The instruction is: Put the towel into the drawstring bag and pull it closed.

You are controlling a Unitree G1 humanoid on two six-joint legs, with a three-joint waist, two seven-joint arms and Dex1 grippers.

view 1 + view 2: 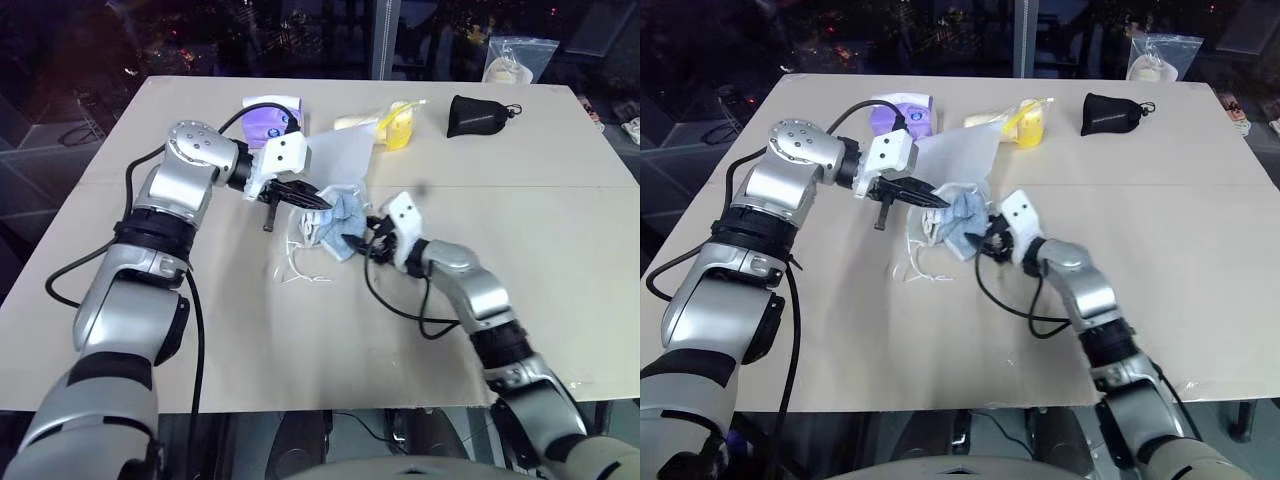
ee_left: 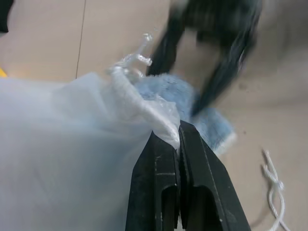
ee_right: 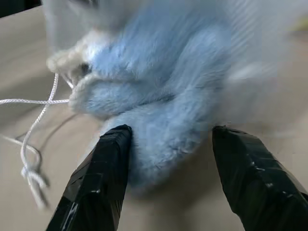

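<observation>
Item 1, nearest: right gripper (image 1: 362, 243), reaching toward 11 o'clock from the near right of the table. Jaws stand apart, either side of the towel's near end; one finger appears to touch the pile, firm grasp not confirmed.

Item 2: towel (image 1: 343, 222), light blue, fluffy, bunched at table centre. Far end lies at or just inside the bag's mouth; near end still outside on the tabletop.

Item 3: cord drawstrings (image 1: 300, 262), thin, white, trailing loose at about 8 o'clock of the towel. Not tightened.

Item 4: left gripper (image 1: 318, 205), entering from 9 o'clock. Fingers pressed together on the gathered rim of the bag, lifting the mouth.

Item 5: drawstring bag (image 1: 337, 155), white, semi-sheer, body spread toward 12 o'clock from the pinched rim.

Progress, as judged: insertion begun, not finished. Remaining: push towel fully in, then pull cords shut.

Item 6: table (image 1: 560, 260), pale tan, matt, one seam across. Far edge carries a purple packet (image 1: 272, 119), yellow packet (image 1: 399, 126), black pouch (image 1: 478, 116), clear zip bag (image 1: 516, 60).

Surroundings: dark, with reflective glass panels beyond the table.
</observation>
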